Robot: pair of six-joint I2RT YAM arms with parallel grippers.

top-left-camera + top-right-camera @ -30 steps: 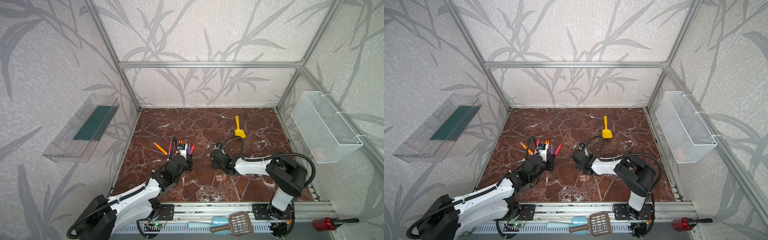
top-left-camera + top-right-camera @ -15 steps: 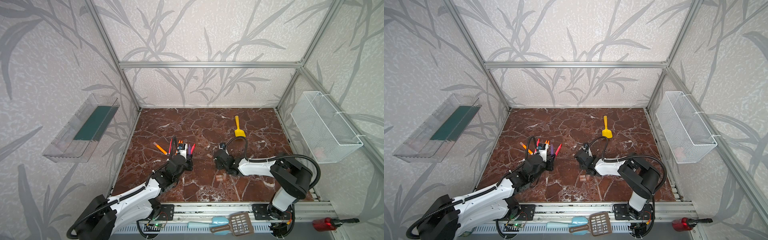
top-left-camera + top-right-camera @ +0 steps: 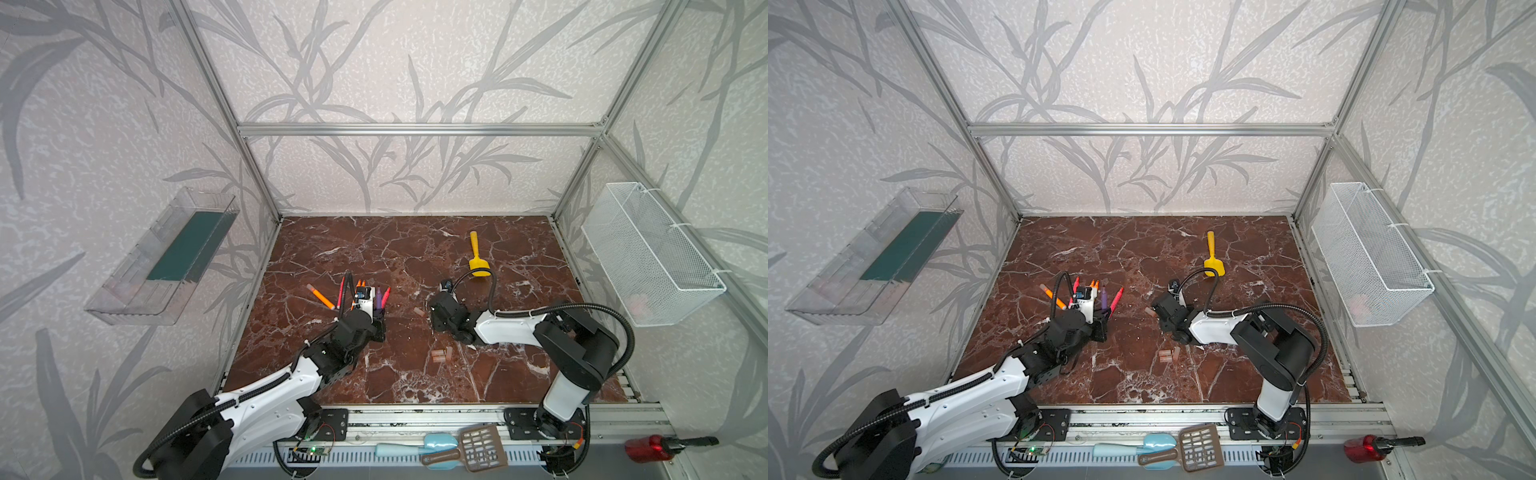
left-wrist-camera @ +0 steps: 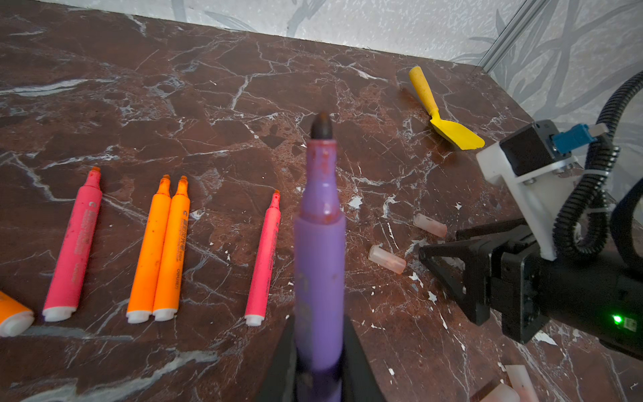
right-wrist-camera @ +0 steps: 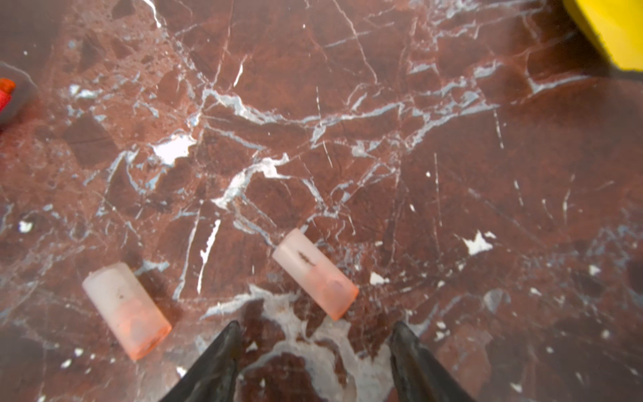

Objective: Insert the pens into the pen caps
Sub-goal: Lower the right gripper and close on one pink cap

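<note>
Black-fingered, the left hand gripped the purple pen tight — the right hand stood partly open and empty, just beside a pen cap on the table.

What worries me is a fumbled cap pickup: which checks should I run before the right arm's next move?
1. Left end effector shut on the purple pen, tip exposed: ok.
2. Right end effector open and empty: ok.
3. Target cap between its fingertips: not ok; it lies just ahead of them, skewed.
4. Neighbouring cap apart from the target: ok.
5. Which end of the target cap is open: cannot tell.
6. Yellow shovel clear of the approach: ok.
</note>
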